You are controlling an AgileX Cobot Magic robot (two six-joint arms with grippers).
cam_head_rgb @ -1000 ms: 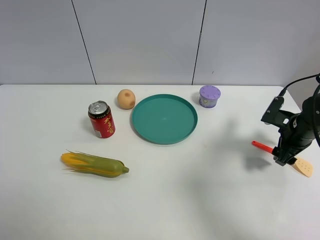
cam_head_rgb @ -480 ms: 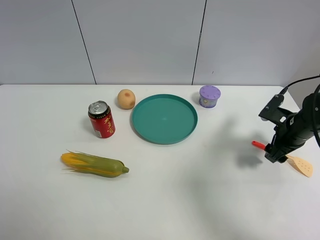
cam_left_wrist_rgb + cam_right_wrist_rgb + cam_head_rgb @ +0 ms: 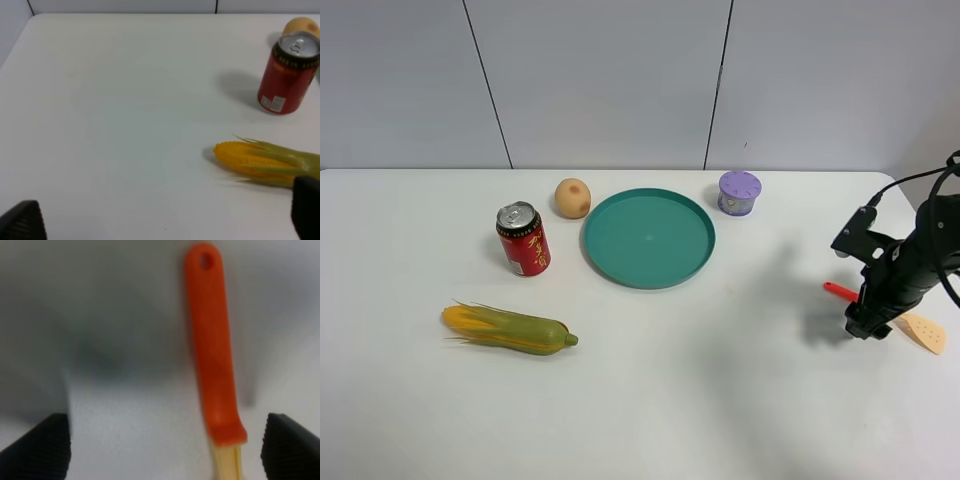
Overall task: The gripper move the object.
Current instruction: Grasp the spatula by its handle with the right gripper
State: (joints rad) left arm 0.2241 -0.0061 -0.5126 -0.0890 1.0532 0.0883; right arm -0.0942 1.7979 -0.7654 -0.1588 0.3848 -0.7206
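Observation:
The object, a toy spatula, lies flat on the white table at the far right, with its orange-red handle (image 3: 838,291) pointing left and its tan blade (image 3: 926,333) pointing right. My right gripper (image 3: 868,325) hangs low over the middle of it and hides that part. In the right wrist view the handle (image 3: 212,350) runs between the fingertips, nearer one of them, and my right gripper (image 3: 164,447) is open, touching nothing. The left wrist view shows my left gripper (image 3: 164,215) open over bare table, far from the spatula.
A teal plate (image 3: 649,238) sits mid-table, with a red can (image 3: 523,239) and a round tan fruit (image 3: 572,197) to its left. A purple pot (image 3: 739,192) stands behind it to the right. A corn cob (image 3: 508,329) lies front left. The table's right edge runs close to the spatula.
My right gripper has shifted a little to the left along the spatula and come lower over it. Its jaws stand as wide as before. The spatula has not moved.

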